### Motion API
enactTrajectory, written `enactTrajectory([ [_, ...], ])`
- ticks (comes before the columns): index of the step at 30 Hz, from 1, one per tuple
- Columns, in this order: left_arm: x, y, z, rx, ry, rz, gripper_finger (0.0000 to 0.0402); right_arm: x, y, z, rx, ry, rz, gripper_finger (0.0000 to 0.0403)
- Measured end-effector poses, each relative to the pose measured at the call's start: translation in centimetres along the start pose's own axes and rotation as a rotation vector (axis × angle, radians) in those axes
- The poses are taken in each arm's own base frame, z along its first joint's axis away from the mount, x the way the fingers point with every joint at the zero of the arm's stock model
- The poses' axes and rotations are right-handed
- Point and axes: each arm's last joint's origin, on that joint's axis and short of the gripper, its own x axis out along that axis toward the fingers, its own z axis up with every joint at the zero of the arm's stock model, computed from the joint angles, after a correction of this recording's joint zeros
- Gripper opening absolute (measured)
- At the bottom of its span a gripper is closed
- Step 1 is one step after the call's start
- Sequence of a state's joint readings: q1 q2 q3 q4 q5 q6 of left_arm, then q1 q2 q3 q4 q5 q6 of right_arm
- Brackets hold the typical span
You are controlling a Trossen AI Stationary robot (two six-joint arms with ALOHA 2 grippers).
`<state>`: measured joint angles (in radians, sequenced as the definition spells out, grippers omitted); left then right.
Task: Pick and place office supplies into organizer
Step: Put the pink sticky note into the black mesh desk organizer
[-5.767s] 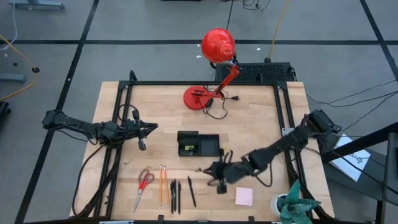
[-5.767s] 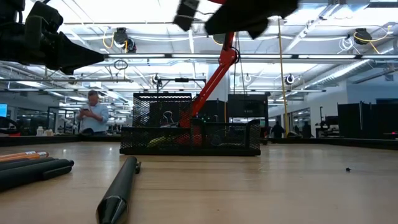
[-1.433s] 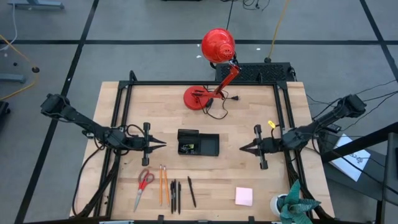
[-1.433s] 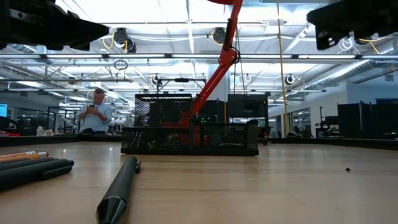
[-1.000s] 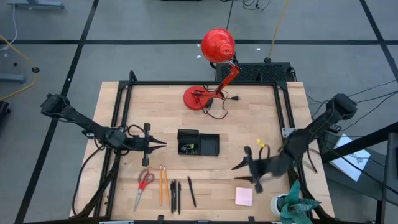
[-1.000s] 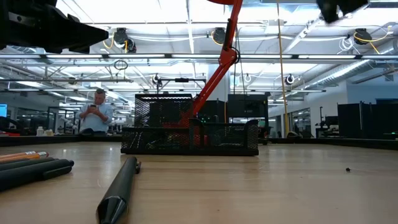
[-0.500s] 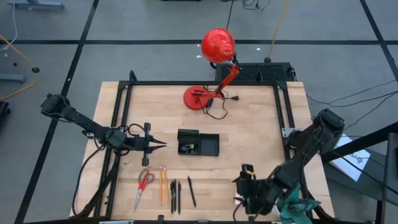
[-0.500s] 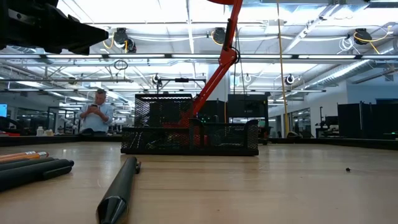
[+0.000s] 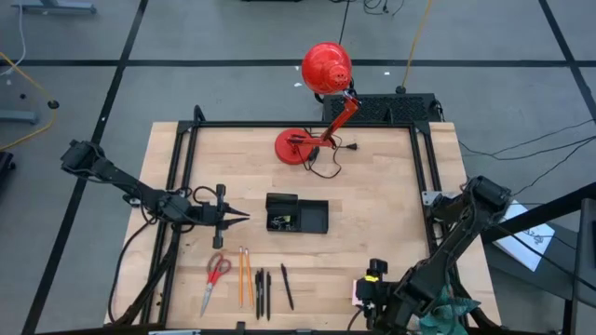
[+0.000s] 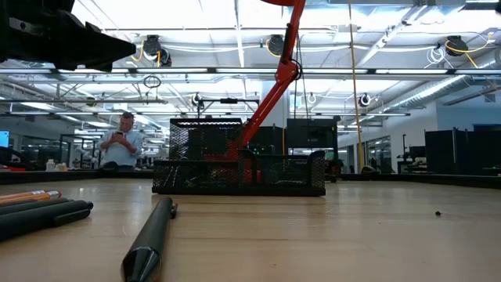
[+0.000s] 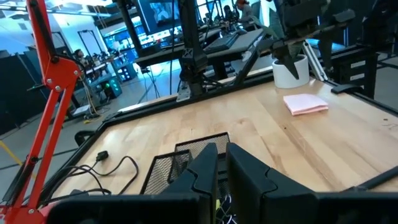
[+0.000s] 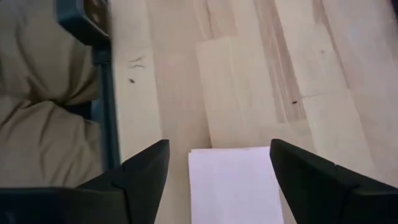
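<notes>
The pink sticky-note pad (image 12: pixel 234 182) lies flat on the table near its near right corner. My right gripper (image 12: pixel 217 163) hangs open just above it, tipped downward, one finger on either side of the pad; in the high view the gripper (image 9: pixel 365 298) covers most of it. My left gripper (image 9: pixel 238 216) waits shut and level, left of the black mesh organizer (image 9: pixel 298 216). Red-handled scissors (image 9: pixel 216 274), two orange pencils (image 9: pixel 244 275) and four black pens (image 9: pixel 264 294) lie flat in a row near the front edge.
A red desk lamp (image 9: pixel 300 147) stands at the far middle, its cord beside the base. A white pot with a green plant (image 9: pixel 440 313) sits at the near right corner, close to my right arm. Black frame rails (image 9: pixel 179 186) run along both sides of the table.
My right gripper has swung from the middle right of the table toward the near edge, sinking and tipping downward until it hangs over the pink pad. It has left the low view. The left arm has shifted a short way, and all supplies have kept still.
</notes>
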<state>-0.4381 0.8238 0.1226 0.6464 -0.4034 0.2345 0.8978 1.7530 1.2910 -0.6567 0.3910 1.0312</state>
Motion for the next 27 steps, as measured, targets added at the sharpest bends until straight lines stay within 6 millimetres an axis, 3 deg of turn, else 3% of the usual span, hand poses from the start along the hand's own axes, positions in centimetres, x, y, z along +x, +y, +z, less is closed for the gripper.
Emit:
enactTrajectory([
  [7,0.0,-0.1,-0.4,0.035,0.037,-0.008,0.0042,2.5,1.0,-1.0,0.083,0.119,0.003,0.0256],
  [16,0.0,-0.1,-0.4,0.033,0.044,0.000,0.0042,4.3,1.5,-1.8,0.078,0.244,-0.066,0.0236],
  [27,0.0,-0.1,-0.4,0.031,0.043,0.000,0.0042,5.9,-0.2,-3.2,0.033,0.335,-0.266,0.0231],
])
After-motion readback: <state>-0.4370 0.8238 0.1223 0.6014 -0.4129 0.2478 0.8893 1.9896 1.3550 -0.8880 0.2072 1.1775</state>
